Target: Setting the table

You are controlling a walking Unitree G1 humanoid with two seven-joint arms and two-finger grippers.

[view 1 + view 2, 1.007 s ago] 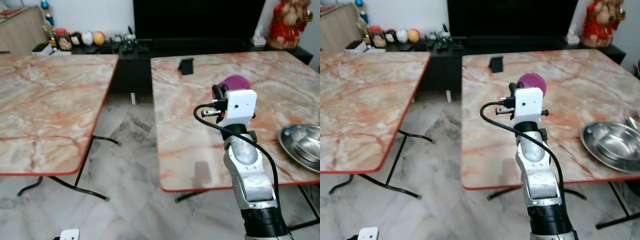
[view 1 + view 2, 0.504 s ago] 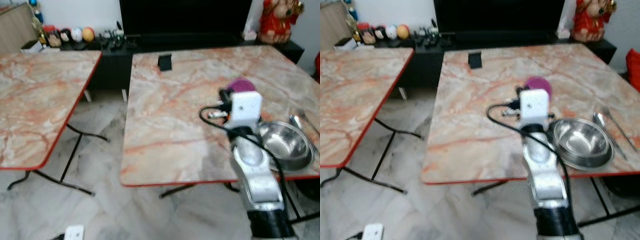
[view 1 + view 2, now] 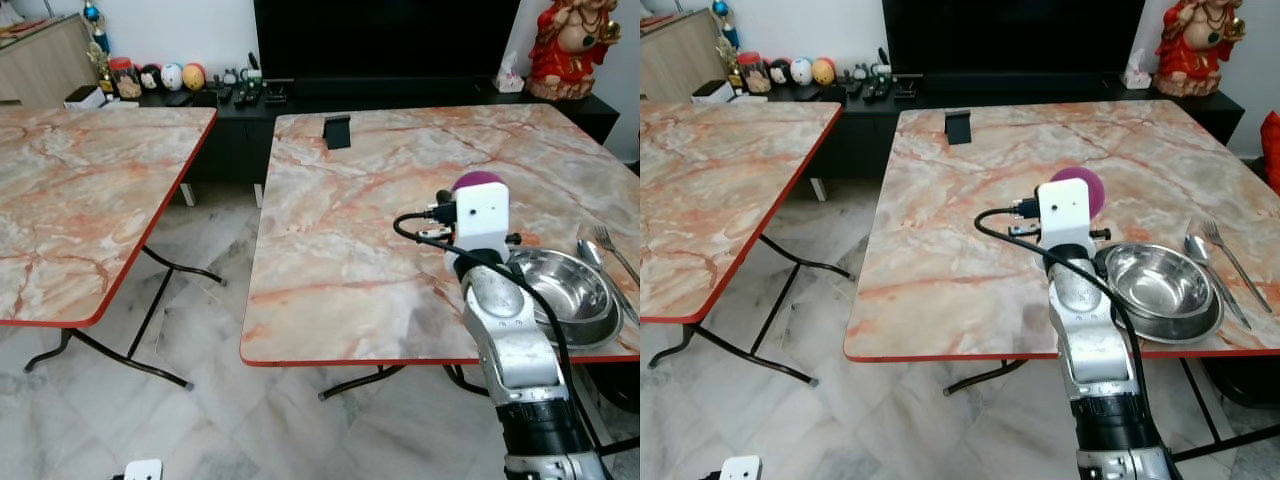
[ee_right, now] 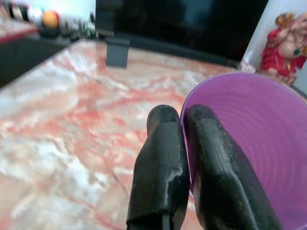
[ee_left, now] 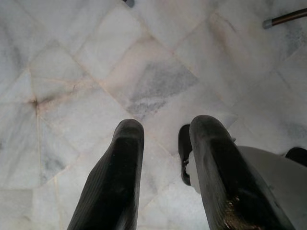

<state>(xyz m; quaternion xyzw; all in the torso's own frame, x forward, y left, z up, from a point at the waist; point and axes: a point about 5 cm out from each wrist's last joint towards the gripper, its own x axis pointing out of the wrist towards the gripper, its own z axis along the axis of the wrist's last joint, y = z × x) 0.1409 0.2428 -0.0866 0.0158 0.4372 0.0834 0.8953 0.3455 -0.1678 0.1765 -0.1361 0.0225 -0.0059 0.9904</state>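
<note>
**Purple cup in my grip, place setting half laid**

Left eye view: my right arm reaches out over the marble-patterned bench with the red edge (image 3: pixel 350 300), carrying a round purple plastic cup (image 3: pixel 480 181) that peeks above the white wrist camera. Just beside the arm, near the bench's front right corner, a shiny steel bowl nested in a steel plate (image 3: pixel 562 290) is already laid. A metal fork and spoon (image 3: pixel 600 250) lie to the right of it. A small black stand (image 3: pixel 338 131) sits at the far side.

Right eye view: the same scene. The cup sits above the bench just beyond the bowl, not yet set down, as far as I can judge.

Left wrist view: my left gripper (image 5: pixel 160 139) hangs idle over the pale marble floor tiles (image 5: pixel 96 72), fingers apart and holding nothing.

Right wrist view: my right gripper (image 4: pixel 183 120) is clamped on the cup's rim, one finger outside the wall and one inside.

By my reckoning, the dish and cutlery are done. What is left is lowering the cup near the bowl and letting go.
</note>
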